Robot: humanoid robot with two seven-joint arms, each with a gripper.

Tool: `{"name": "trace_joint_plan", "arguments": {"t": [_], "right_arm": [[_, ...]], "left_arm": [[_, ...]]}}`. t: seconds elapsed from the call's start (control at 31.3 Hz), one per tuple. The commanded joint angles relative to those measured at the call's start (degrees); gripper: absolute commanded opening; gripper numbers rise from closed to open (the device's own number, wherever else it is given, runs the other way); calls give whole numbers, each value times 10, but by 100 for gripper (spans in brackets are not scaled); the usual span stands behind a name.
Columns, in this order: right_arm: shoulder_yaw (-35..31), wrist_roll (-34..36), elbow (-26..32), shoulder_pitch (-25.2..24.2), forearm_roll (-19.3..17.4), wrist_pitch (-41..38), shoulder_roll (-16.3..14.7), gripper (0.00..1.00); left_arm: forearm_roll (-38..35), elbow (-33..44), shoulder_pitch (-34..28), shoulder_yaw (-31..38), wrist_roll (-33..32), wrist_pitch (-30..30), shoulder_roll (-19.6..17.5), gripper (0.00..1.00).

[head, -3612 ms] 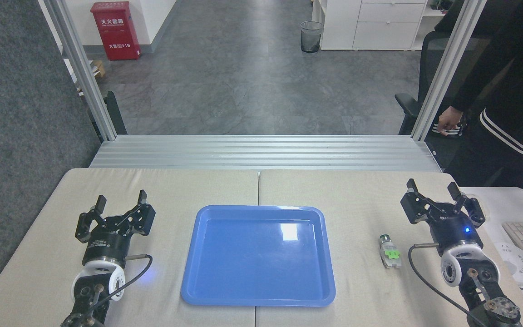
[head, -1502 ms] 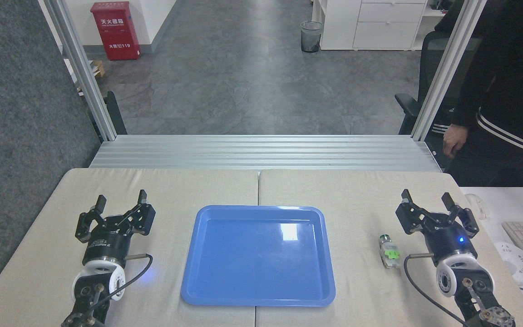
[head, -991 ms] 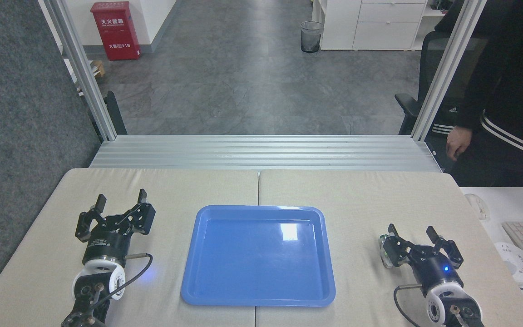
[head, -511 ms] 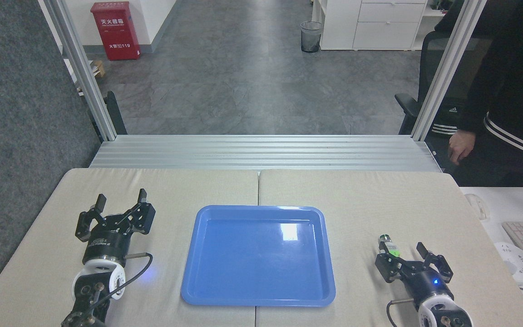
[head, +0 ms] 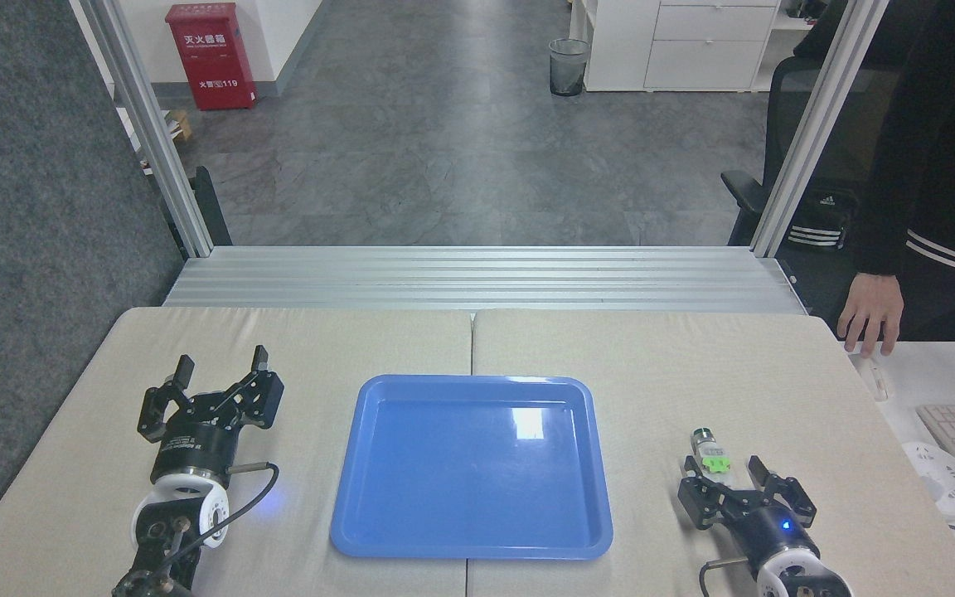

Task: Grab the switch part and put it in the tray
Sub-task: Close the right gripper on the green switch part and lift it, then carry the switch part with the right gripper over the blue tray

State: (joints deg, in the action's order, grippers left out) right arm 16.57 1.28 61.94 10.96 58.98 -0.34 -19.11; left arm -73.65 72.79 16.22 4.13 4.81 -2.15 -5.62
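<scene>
Fingers of right end effector (head: 722,474) spread wide around switch part (head: 710,454).

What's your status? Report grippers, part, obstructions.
Left gripper open, idle. Right gripper open, fingers astride switch part, not gripped. Tray holds nothing. Person's hand at far right table edge.

1 tray (head: 411,531), 1 switch part (head: 710,452), 2 grippers
</scene>
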Motion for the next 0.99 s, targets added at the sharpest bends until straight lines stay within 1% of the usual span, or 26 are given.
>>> {"name": "trace_joint_plan", "arguments": {"t": [0.0, 0.06, 0.1, 0.19, 0.22, 0.32, 0.51, 0.58, 0.64, 0.7, 0.8, 0.89, 0.96], "right_arm": [[17, 1, -10, 1, -2, -9, 1, 71], [17, 1, -9, 1, -2, -16, 1, 43], [17, 1, -9, 1, -2, -17, 1, 31], [15, 0, -1, 0, -3, -18, 4, 6], [15, 1, 5, 0, -3, -19, 7, 0], [13, 0, 25, -4, -3, -19, 17, 0], [6, 0, 49, -2, -2, -11, 14, 0], [-12, 2, 63, 4, -2, 0, 15, 0], [-49, 5, 91, 13, -3, 7, 20, 0], [-71, 6, 127, 27, -2, 10, 33, 0], [-66, 4, 172, 41, 6, 10, 63, 0], [-33, -2, 215, 41, 48, 10, 87, 0], [6, -27, 242, 41, 80, 11, 114, 0]], "left_arm": [[0, 0, -1, 0, 1, 0, 0, 100], [-1, 0, -1, 0, 1, 0, 0, 100], [-1, 0, -1, 0, 1, 0, 0, 100], [-1, 0, -1, 0, 1, 0, 0, 100], [-1, 0, -2, 0, 1, 0, 0, 100], [-1, 0, -2, 0, 1, 0, 0, 100], [-1, 1, -2, 0, 1, 0, 0, 100], [-1, 1, -2, 0, 1, 0, 0, 100], [-1, 1, -2, 0, 1, 0, 0, 100], [-1, 1, -2, 0, 1, 0, 0, 100], [-1, 1, -3, 0, 1, 0, 0, 100], [-1, 1, -2, 0, 1, 0, 0, 100], [-2, 2, -2, 0, 1, 0, 0, 100]]}}
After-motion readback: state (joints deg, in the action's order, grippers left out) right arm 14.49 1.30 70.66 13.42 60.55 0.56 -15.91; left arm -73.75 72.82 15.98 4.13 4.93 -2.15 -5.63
